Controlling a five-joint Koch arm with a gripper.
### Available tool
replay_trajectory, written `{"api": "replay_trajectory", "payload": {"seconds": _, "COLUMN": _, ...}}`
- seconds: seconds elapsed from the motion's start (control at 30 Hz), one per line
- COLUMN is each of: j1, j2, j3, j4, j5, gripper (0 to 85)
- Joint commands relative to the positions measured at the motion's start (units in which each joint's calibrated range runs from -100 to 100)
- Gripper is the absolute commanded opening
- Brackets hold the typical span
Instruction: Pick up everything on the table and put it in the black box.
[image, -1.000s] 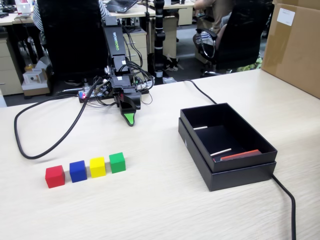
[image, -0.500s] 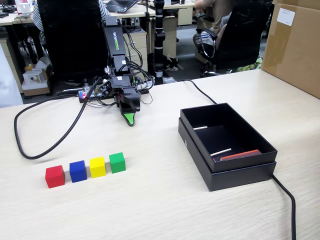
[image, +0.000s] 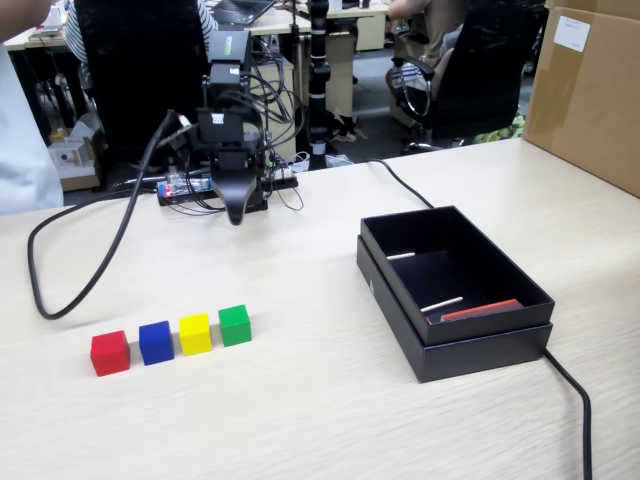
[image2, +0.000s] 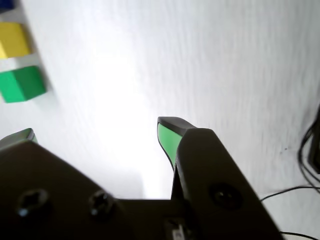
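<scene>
**Status: Gripper Raised and Empty, Four Cubes Waiting in a Row**

The gripper (image: 236, 212) hangs above the table (image: 300, 400) near the arm's base, well apart from the cubes. In the wrist view the gripper (image2: 95, 132) shows two green-padded tips with a clear gap of bare table between them; the jaws stand apart and hold nothing.

All four cubes rest on the table in a tight row in the fixed view, left to right: red cube (image: 110, 352), blue cube (image: 156, 342), yellow cube (image: 195, 333), green cube (image: 234, 325). The wrist view catches only the green cube (image2: 21, 84), the yellow cube (image2: 12, 40) and a sliver of blue at its top left corner. The black box (image: 455, 345) stands well to the right of the row and already holds a few flat items; no cube is inside. The task appears to be at its start.

Hazards from this position:

- The cubes sit just beside one another. A jaw lowered between two neighbours would likely push the next cube aside or trap two together. Approaching an end cube first, with the jaws across its free faces, reduces this risk.
- A black cable (image: 90, 280) curves across the table left of the arm. A wide swing toward the red cube could snag it.
- The box has a raised rim. A low carry path could strike the wall and knock a cube loose.
</scene>
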Motion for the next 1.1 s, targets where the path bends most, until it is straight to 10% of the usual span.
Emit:
{"api": "replay_trajectory", "payload": {"seconds": 0.0, "j1": -2.05, "j2": 8.32, "j3": 10.91, "j4": -3.81, "j5": -2.3, "gripper": 47.5}}
{"api": "replay_trajectory", "payload": {"seconds": 0.4, "j1": -10.84, "j2": 48.36, "j3": 47.9, "j4": -5.71, "j5": -10.11, "gripper": 47.2}}
{"api": "replay_trajectory", "payload": {"seconds": 1.07, "j1": -12.11, "j2": 93.0, "j3": 84.89, "j4": -8.74, "j5": -13.33, "gripper": 44.5}}
